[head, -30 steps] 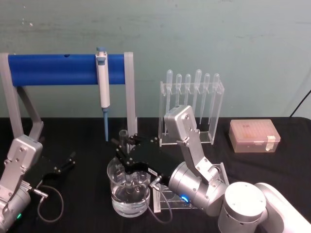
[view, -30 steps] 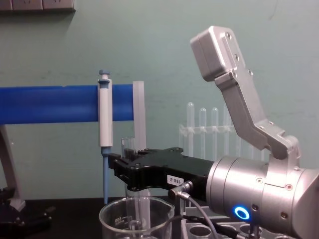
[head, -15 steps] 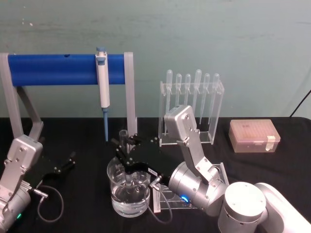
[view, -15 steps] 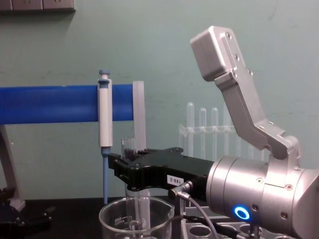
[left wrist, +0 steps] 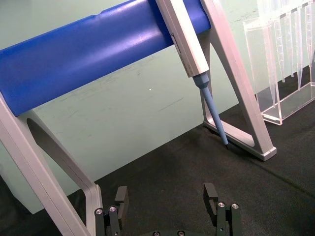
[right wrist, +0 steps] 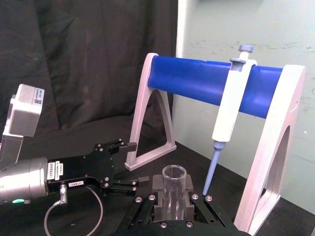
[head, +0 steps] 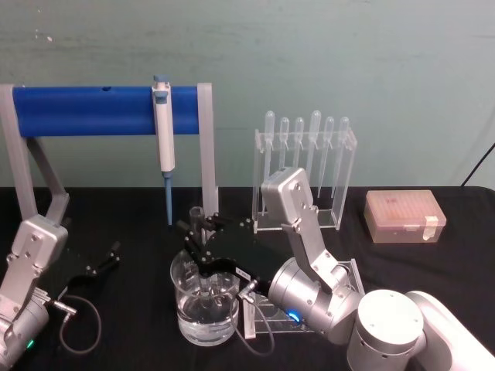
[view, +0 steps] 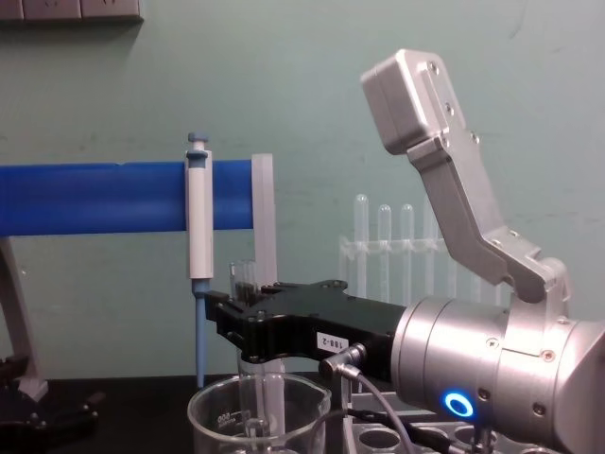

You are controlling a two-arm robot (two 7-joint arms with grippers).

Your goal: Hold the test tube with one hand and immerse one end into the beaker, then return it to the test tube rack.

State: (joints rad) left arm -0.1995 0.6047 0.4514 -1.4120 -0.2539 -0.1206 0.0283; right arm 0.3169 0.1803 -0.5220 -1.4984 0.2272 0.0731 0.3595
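Right gripper [head: 203, 234] dipping the test tube [right wrist: 174, 191] into the beaker [head: 182, 308], near centre.

The right gripper reaches in from the near right, its jaws clamped on the tube's upper part. The left gripper [left wrist: 165, 196] rests at the near left, jaws apart. The beaker stands below, apparently part-filled. The tube is upright, its lower end inside the beaker. It looks like thin, light, stiff glass, probably slick and brittle, so the best hold is gentle and just under the rim.
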